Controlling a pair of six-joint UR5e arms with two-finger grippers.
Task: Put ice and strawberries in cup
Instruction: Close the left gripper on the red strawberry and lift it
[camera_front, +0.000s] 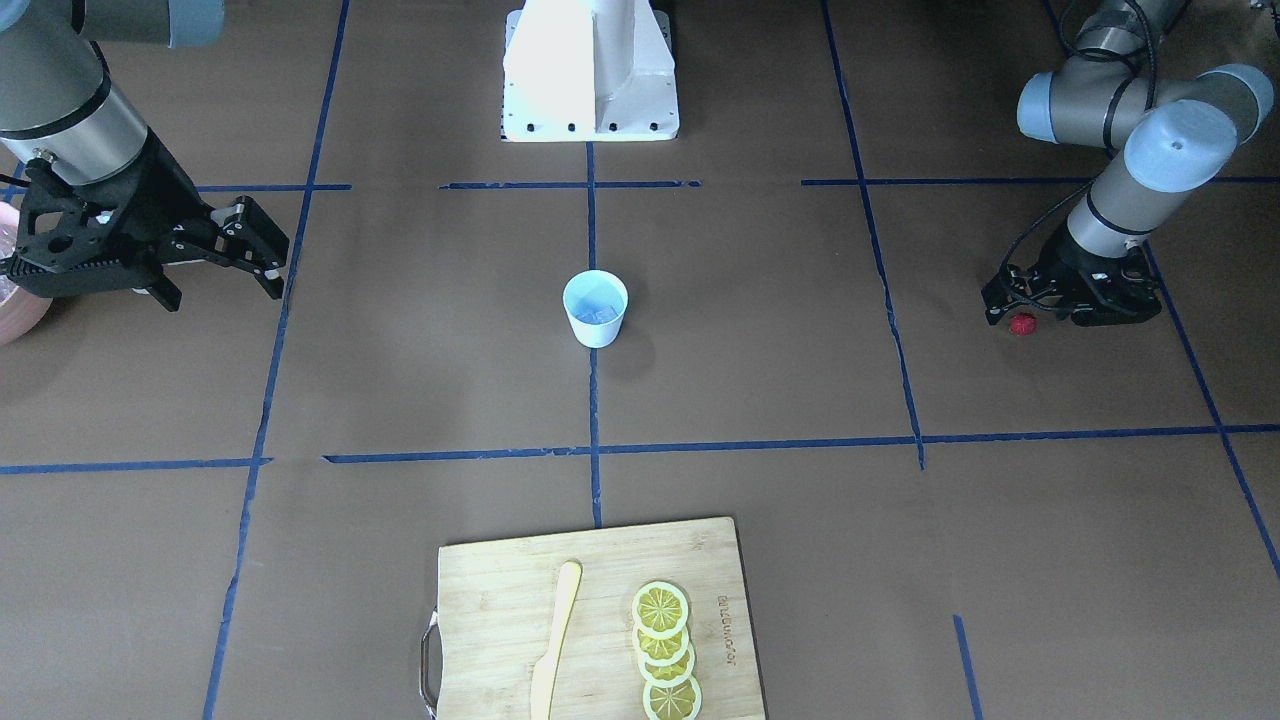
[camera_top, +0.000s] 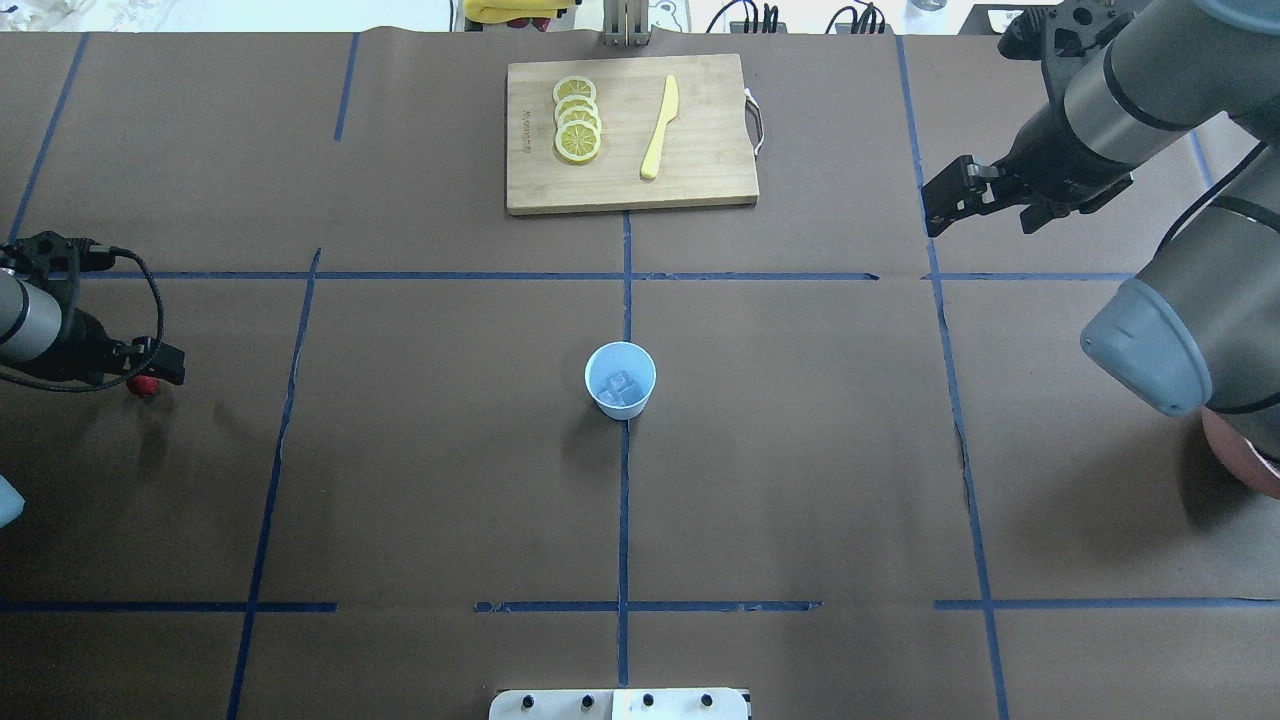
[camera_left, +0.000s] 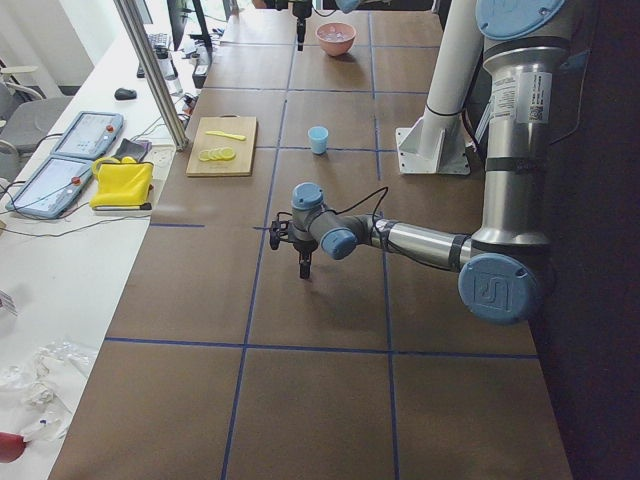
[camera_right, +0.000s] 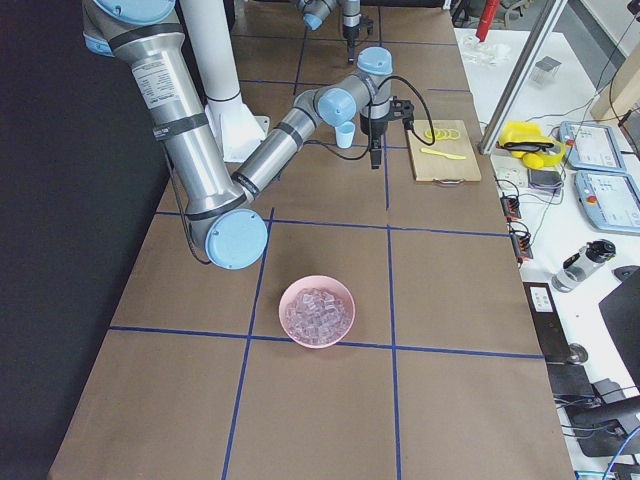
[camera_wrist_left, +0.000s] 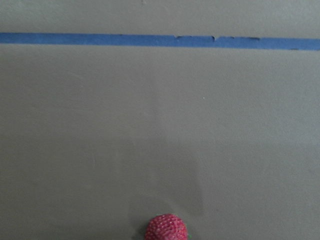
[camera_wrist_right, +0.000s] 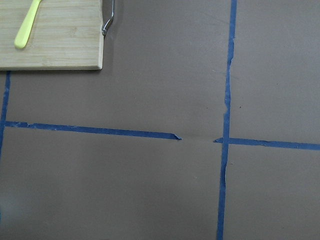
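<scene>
left gripper (camera_front: 1012, 308): berry (camera_front: 1022, 323) right at its tip, can't tell the grip
right gripper (camera_front: 220, 290): wide, holding nothing
cup (camera_front: 596, 332): between both grippers, ice (camera_top: 620, 388) inside

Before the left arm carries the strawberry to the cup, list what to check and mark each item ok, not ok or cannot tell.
1. Cup upright, mouth open: ok.
2. Ice in the cup: ok.
3. Strawberry in the cup: not ok, it is far off to the cup's side.
4. Left gripper at the strawberry: ok.
5. Its jaws closed on the strawberry: cannot tell.
6. Right gripper away from the cup, jaws apart and holding nothing: ok.
</scene>
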